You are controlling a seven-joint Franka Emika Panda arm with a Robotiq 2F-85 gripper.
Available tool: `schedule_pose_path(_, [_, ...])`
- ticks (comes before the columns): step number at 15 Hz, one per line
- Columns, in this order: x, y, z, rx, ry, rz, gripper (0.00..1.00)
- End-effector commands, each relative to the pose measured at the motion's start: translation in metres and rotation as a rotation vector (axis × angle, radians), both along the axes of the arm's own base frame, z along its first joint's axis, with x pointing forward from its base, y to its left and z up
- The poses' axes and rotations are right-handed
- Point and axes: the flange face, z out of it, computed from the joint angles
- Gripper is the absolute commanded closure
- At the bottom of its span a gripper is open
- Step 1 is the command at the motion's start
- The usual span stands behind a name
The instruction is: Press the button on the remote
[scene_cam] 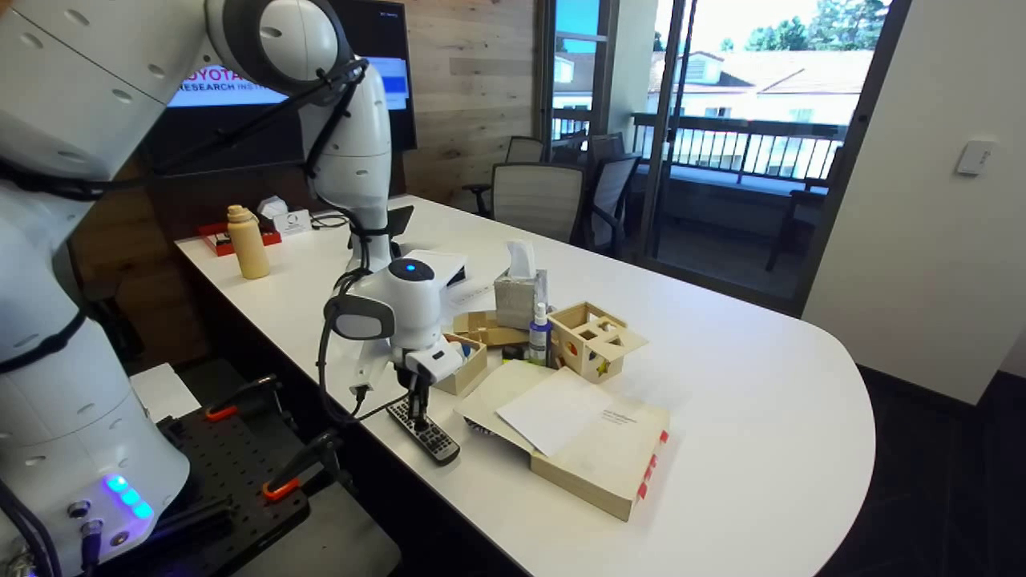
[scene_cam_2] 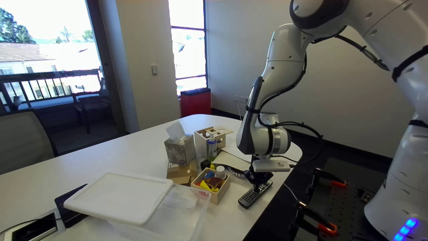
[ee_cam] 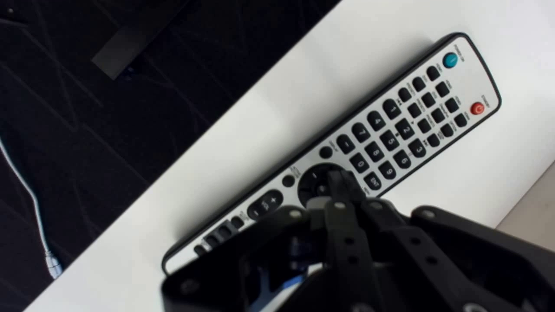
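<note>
Black and narrow, the gripper (ee_cam: 345, 185) stands at the bottom of the wrist view, its 2 fingers (ee_cam: 341, 222) drawn together with no object visible between them, presumably to make a slim prod for pressing. The tips cover part of the round control pad (ee_cam: 313, 180) at the centre of the frame; whether they touch it cannot be told. The remote (ee_cam: 347, 159) lies face up, slanting from lower left to upper right, so its buttons (ee_cam: 390, 141) meet a downward push. In an exterior view it rests below and left of centre, near the edge of the white table (scene_cam: 745, 401), which should brace it. Just beyond, the open book (scene_cam: 601, 457) and the wooden tray (scene_cam: 469, 377) lie apart from it, apparently leaving room for the press. Farther off, toward the upper left, a yellow bottle (scene_cam: 248, 248) stands upright, well apart, likely set out of the way.
</note>
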Motion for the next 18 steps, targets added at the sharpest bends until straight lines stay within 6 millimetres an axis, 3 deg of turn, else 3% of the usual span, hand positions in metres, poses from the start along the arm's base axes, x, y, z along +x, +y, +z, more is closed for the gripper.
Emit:
schedule_pose_path(1, [0.003, 0.005, 0.010, -0.023, -0.007, 0.024, 1.00])
schedule_pose_path(9, [0.013, 0.018, 0.043, -0.031, -0.052, 0.065, 1.00])
schedule_pose_path(16, [0.019, 0.031, 0.105, -0.066, -0.152, 0.102, 1.00])
schedule_pose_path(17, [0.017, 0.032, 0.114, -0.071, -0.163, 0.103, 0.74])
schedule_pose_path(18, [0.015, 0.035, 0.125, -0.074, -0.177, 0.110, 0.73])
